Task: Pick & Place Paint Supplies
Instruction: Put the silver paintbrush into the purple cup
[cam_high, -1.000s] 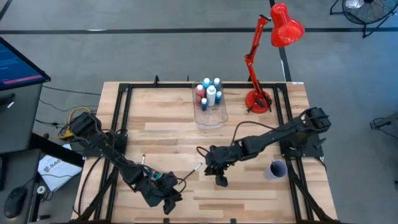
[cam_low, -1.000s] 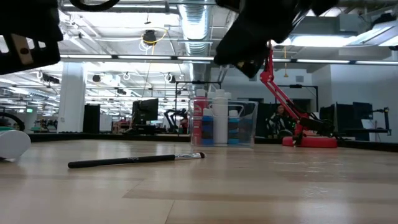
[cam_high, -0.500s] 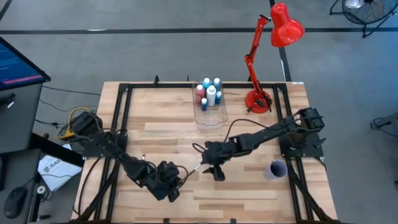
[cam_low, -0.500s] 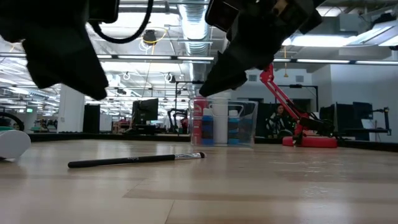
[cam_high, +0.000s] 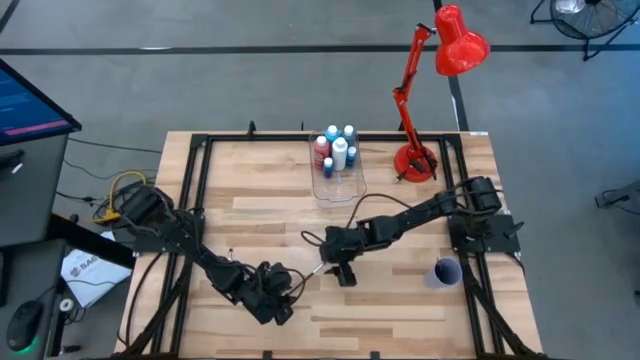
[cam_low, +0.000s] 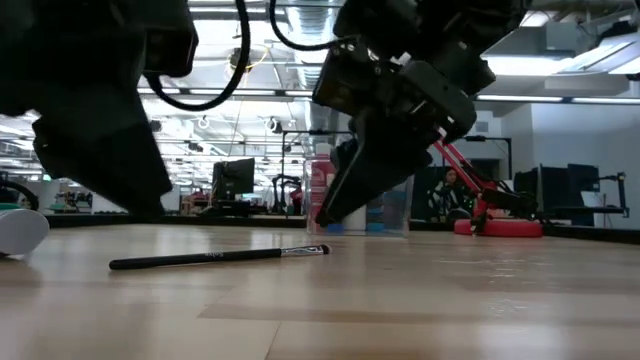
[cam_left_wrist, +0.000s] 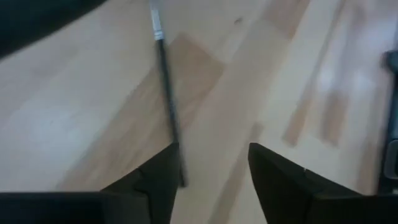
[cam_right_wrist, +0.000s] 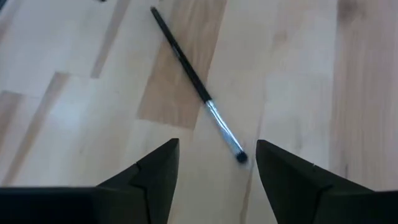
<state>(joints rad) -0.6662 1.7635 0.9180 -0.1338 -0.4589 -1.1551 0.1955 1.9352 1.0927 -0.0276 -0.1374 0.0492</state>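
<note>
Workshop hall with grey floor; light wooden table (cam_high: 400, 310) with black frame rails. Red desk lamp (cam_high: 440, 60) at far right corner. Clear box (cam_high: 338, 185) at far centre, with upright paint bottles (cam_high: 336, 150) in red, white and blue clustered at far end. Small purple cup (cam_high: 443, 272) near right rail. One thin dark paintbrush (cam_low: 215, 258) flat on bare wood near table centre, silver ferrule and bristle tip toward right, dark handle toward left, untouched. Left gripper (cam_left_wrist: 211, 168) low over near-left part of table, fingers parted with a clear gap, empty, handle end of brush lying just ahead of one finger. Right gripper (cam_right_wrist: 217, 165) low over table centre, fingers (cam_right_wrist: 155, 174) likewise spread, empty, bristle tip of brush lying between the finger lines. Both grippers at opposite ends of brush, neither in contact as far as visible.
</note>
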